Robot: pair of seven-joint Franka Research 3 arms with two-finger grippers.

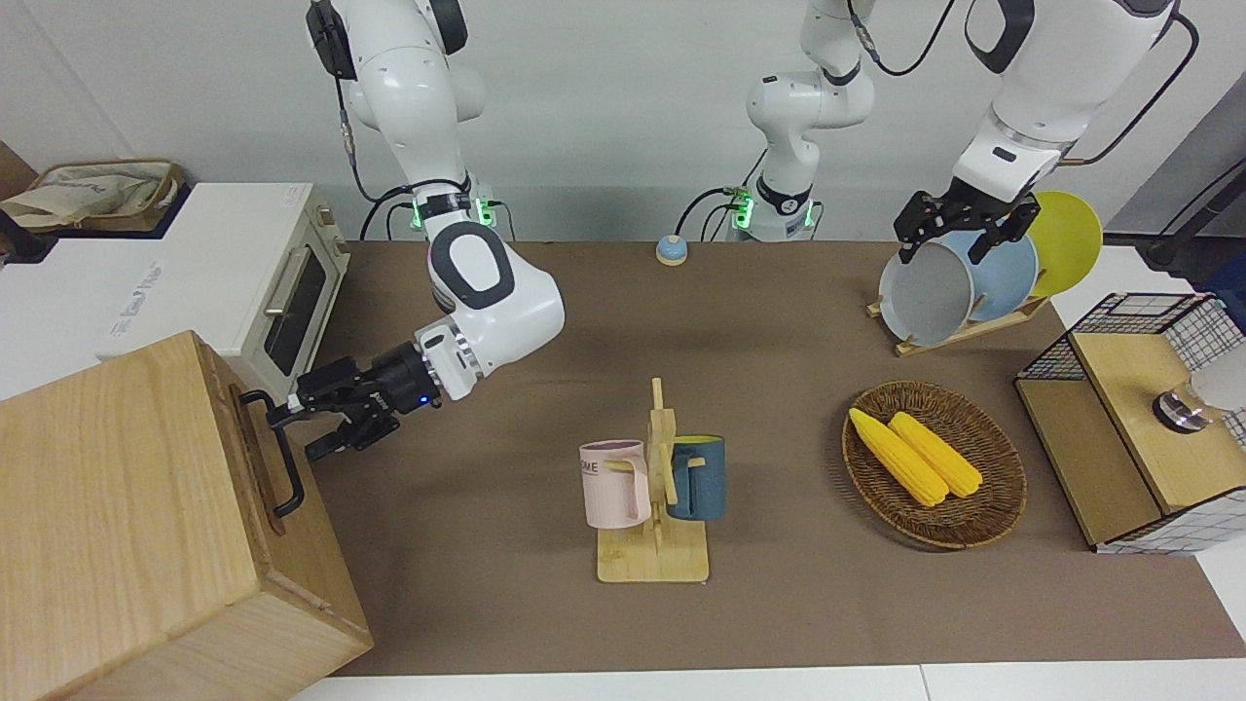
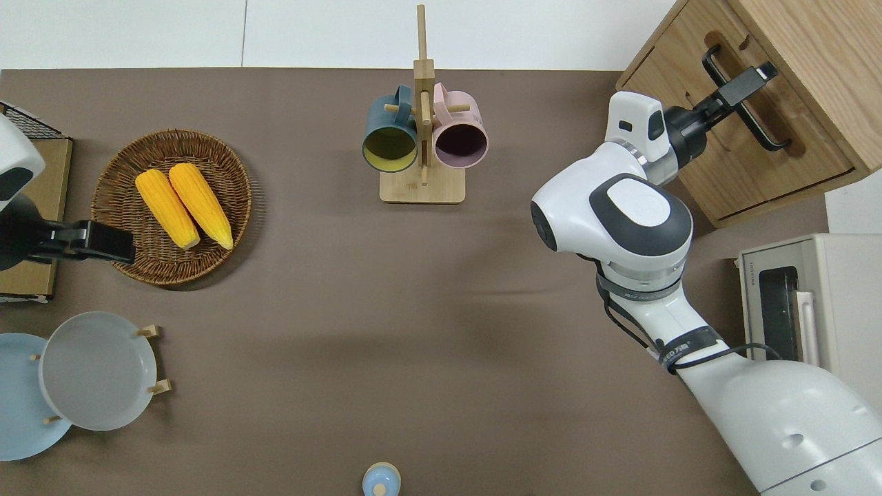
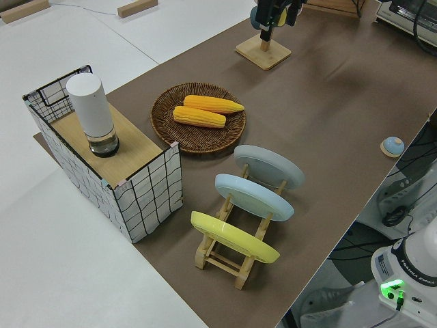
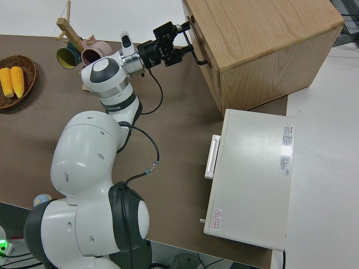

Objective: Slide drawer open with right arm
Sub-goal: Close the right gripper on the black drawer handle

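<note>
We see the drawer [image 1: 265, 458] in the pale wooden box [image 1: 127, 526] at the right arm's end of the table, and it looks closed. The right gripper [image 1: 292, 419] reaches out flat from its bent white arm, fingers spread around the black metal handle [image 1: 282, 458]. The left arm is parked.

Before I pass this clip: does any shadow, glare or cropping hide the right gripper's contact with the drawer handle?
Front view: even light, soft shadow under the right gripper, black handle clear against pale wood. Overhead view: the gripper and the handle are visible, no glare; the drawer is cut by the frame's edge. Right side view: the contact sits small near the top. Left side view: the contact is not in view.
</note>
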